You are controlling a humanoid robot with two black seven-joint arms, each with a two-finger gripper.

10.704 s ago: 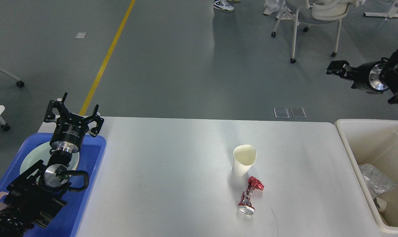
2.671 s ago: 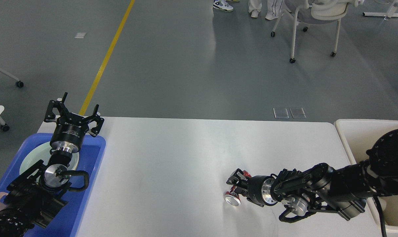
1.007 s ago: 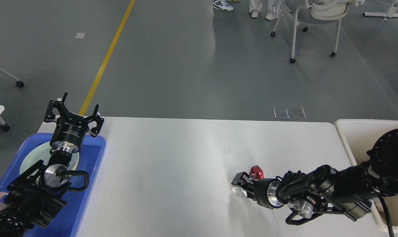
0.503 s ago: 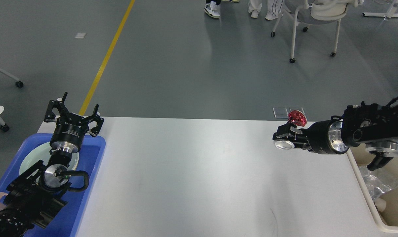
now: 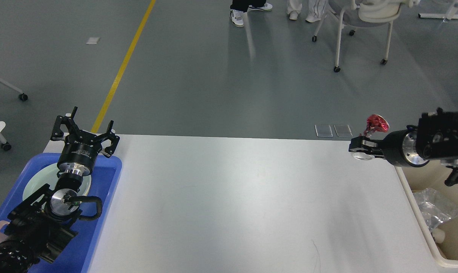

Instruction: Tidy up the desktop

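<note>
Right gripper (image 5: 359, 148) jaws clamp a crushed red can (image 5: 372, 127), held above the desktop (image 5: 229, 197) edge, short of the bin (image 5: 433, 258). Early release risks a floor drop. Left gripper (image 5: 84, 132) jaws wide, empty.

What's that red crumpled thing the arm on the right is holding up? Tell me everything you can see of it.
It looks like a crushed drink can: shiny red metal, twisted thin at the waist, with a round silver end at the bottom. The right gripper is shut on it, holding it in the air above the desktop's far right corner, near the cream bin. Nothing else touches it.
</note>
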